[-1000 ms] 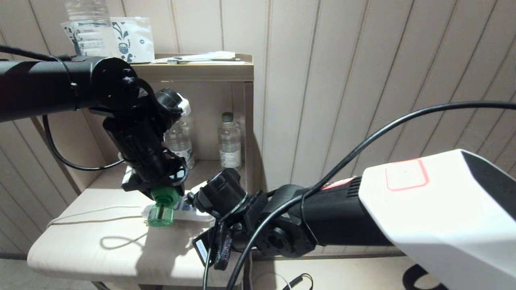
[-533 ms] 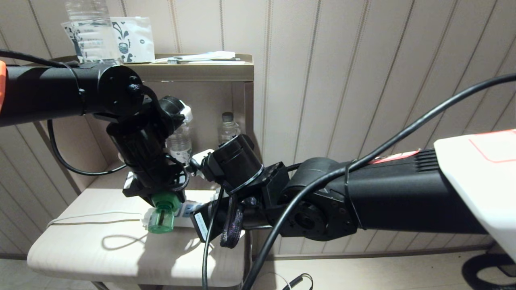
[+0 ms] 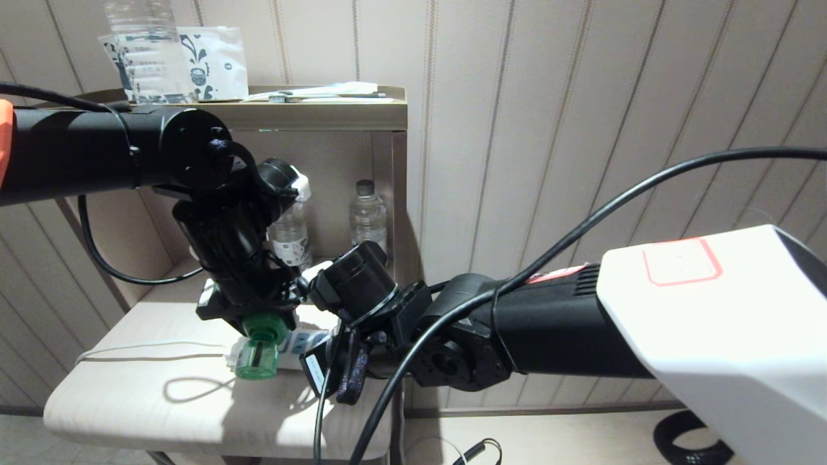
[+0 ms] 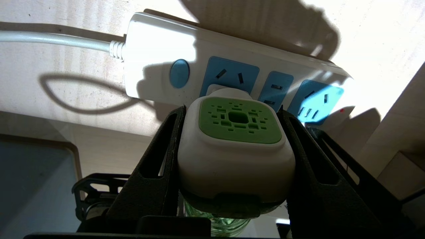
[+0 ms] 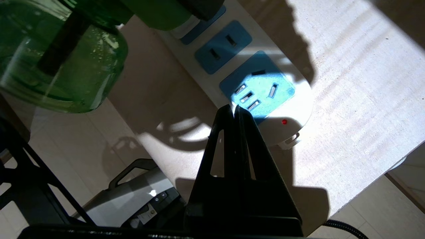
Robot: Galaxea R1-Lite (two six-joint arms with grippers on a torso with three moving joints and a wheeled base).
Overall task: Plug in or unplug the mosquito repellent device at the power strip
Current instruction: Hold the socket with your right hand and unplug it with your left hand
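The mosquito repellent device [image 4: 237, 119], a white cap with a green square centre over a green bottle [image 3: 256, 361], lies sideways at the power strip [image 4: 156, 49]. My left gripper [image 4: 231, 109] is shut on its white cap, one black finger on each side. The cap's back sits against the first blue socket beside the round switch; its pins are hidden. My right gripper [image 5: 235, 109] is shut and empty, its tips at the strip's [image 5: 298, 109] far end by the last socket. In the head view the right gripper [image 3: 349, 381] hangs just right of the bottle.
The strip lies on a pale low table [image 3: 161, 413], its thin white cord [image 3: 148, 349] trailing left. Two clear water bottles [image 3: 368, 223] stand in a shelf niche behind. A bottle and a printed packet [image 3: 213, 61] rest on the shelf top. A panelled wall is at the right.
My right arm lifted half a second ago and has come back down beside the strip. The left gripper and the device have moved slightly down in the head view.
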